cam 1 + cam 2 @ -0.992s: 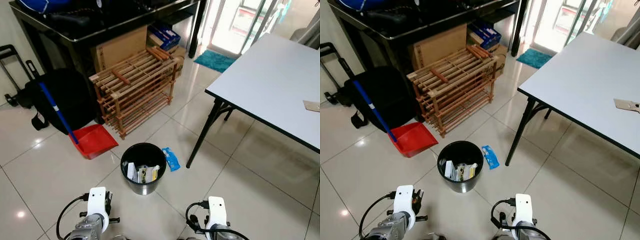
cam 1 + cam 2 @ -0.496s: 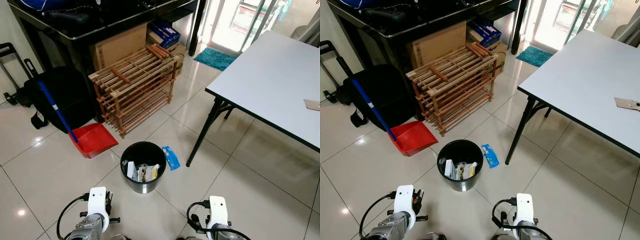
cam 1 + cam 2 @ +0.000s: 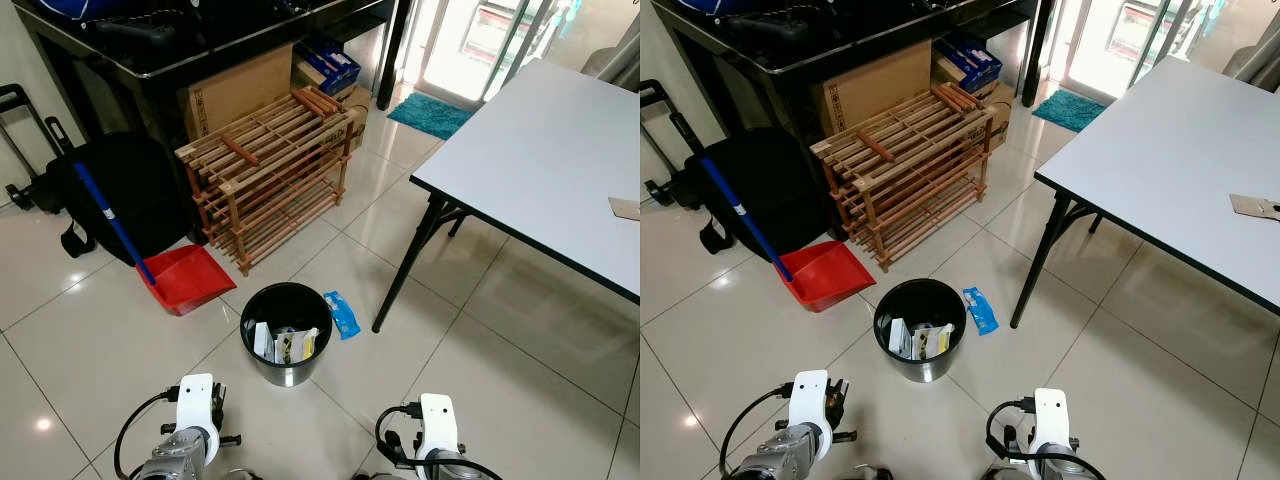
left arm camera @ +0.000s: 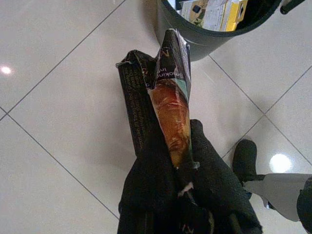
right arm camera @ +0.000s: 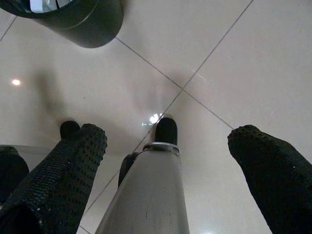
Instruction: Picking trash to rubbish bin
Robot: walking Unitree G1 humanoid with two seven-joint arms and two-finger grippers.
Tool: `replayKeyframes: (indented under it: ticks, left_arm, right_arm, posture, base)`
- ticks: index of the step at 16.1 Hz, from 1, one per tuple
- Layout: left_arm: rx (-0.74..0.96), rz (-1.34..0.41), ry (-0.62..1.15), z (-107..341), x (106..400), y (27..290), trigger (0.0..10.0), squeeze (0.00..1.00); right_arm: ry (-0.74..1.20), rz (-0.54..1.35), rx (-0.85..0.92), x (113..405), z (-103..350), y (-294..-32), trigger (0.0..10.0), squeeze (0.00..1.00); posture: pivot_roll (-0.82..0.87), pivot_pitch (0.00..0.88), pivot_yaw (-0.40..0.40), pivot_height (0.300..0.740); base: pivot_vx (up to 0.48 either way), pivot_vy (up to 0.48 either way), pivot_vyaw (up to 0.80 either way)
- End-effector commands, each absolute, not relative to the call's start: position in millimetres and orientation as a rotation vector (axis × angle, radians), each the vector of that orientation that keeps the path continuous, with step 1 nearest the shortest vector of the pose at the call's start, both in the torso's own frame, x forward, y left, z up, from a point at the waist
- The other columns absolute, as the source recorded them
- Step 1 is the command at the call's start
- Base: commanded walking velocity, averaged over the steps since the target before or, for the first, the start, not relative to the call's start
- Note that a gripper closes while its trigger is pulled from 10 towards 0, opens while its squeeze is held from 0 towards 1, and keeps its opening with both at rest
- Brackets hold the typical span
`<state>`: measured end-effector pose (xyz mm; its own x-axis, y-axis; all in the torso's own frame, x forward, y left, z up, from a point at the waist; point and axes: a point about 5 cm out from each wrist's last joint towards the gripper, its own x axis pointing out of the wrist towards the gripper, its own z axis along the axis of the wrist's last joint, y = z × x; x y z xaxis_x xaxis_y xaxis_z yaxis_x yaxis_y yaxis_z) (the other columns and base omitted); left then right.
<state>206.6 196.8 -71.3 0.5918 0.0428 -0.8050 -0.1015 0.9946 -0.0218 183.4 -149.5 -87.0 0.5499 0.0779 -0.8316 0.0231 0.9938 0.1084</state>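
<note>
Now | left gripper [image 4: 183, 168] clamped on wrapper [image 4: 168, 102] | right gripper [image 5: 168, 161] spread wide, empty

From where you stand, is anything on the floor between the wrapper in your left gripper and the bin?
Nothing visible. The left gripper is shut on the wrapper, and only bare tile lies between it and the bin. The blue packet lies on the bin's far right side, off that path.
</note>
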Motion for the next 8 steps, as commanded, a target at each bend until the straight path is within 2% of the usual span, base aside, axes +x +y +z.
replayKeyframes:
  ticks: [1, 8]
  left_arm:
    - [-0.071, 0.083, 0.957, -74.4, 201.3, 196.4, 10.0, 0.00]
    - [-0.061, 0.082, 0.960, -73.9, 202.2, 197.4, 10.0, 0.00]
  right_arm:
    - [1.005, 0.029, 0.111, 180.6, -88.5, -150.3, 10.0, 0.00]
    - [1.009, 0.025, 0.124, 179.3, -89.2, -148.2, 10.0, 0.00]
  posture:
    - [-0.02, 0.097, -0.036, 0.740]
    - [-0.01, 0.129, -0.035, 0.740]
  base:
    - [0.000, 0.000, 0.00]
    - [0.000, 0.000, 0.00]
